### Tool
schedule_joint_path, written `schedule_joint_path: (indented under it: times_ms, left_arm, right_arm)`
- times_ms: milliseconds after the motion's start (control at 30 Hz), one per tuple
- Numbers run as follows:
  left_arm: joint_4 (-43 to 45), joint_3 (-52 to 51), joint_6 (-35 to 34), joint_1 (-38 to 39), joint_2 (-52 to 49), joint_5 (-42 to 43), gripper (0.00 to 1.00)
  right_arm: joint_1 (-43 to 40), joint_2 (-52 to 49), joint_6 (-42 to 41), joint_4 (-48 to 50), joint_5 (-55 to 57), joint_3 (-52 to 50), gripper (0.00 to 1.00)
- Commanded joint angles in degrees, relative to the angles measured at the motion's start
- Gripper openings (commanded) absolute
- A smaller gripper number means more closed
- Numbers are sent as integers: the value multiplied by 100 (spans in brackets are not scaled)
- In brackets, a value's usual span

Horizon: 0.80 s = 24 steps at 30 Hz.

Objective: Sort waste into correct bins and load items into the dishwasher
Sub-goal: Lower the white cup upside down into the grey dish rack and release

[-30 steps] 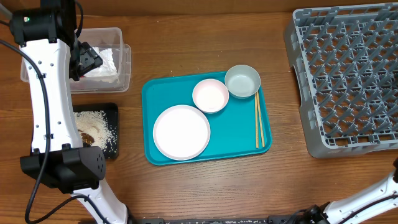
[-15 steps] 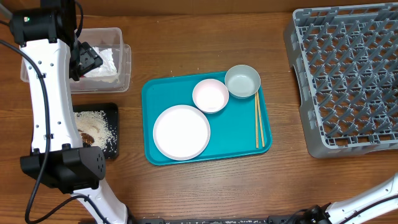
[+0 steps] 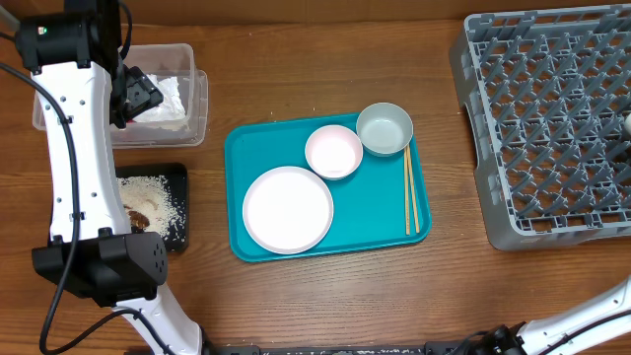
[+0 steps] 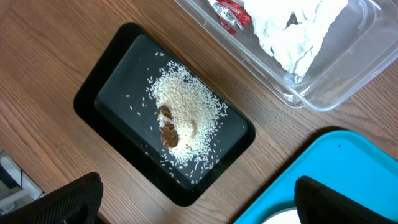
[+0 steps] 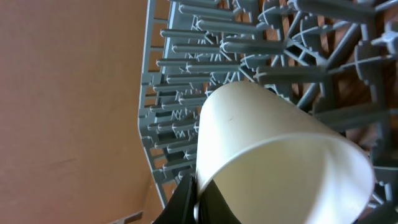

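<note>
The cup (image 5: 280, 155) is in the right pincer (image 5: 196, 203), which is closed tight on it down at the cup's lower left edge. The rack (image 5: 186, 93) and its pegs are right behind it. From the wrist view I can't tell if the cup is touching the pegs or just hanging close to them. The overhead only gives a sliver of white at the far right edge over the rack, so not much help there.

The other dishes sit on the teal tray (image 3: 375, 222) in the middle of the worktop (image 3: 325, 59). The plate (image 3: 288, 209) is at the near left. The pink bowl (image 3: 334, 151) is just behind it, and the green bowl (image 3: 384, 128) is right beside that in the far right corner. The chopsticks (image 3: 410, 192) lie side by side along the tray's right edge.

Over on the left, the tub (image 4: 348, 74) has the napkins (image 4: 292, 31) and the red wrapper (image 4: 229, 11) in it. The black tray (image 4: 118, 106) sits just beside the tub. It has a pile of rice (image 4: 186, 102) with brown scraps (image 4: 168, 129) in the middle and stray grains scattered around.

The left pincer (image 4: 196, 186) is spread wide with nothing in it. In the overhead it hangs over the tub.
</note>
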<state>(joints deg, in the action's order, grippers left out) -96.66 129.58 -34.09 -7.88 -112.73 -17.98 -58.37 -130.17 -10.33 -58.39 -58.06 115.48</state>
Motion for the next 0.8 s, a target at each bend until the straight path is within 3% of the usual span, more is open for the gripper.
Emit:
schedule_joint_path:
  times_ms: [0,500,767]
  left_arm:
    - [-11,98,68,13,107,2,100]
    - [-11,98,68,13,107,2,100]
    - [-11,98,68,13,107,2,100]
  right_arm:
    - [-76,-179,138,2,55,-37,4]
    - [-411,-262,155,-439,1145,-39,5]
    - [-501,-243,114,-645,1635,-22,12]
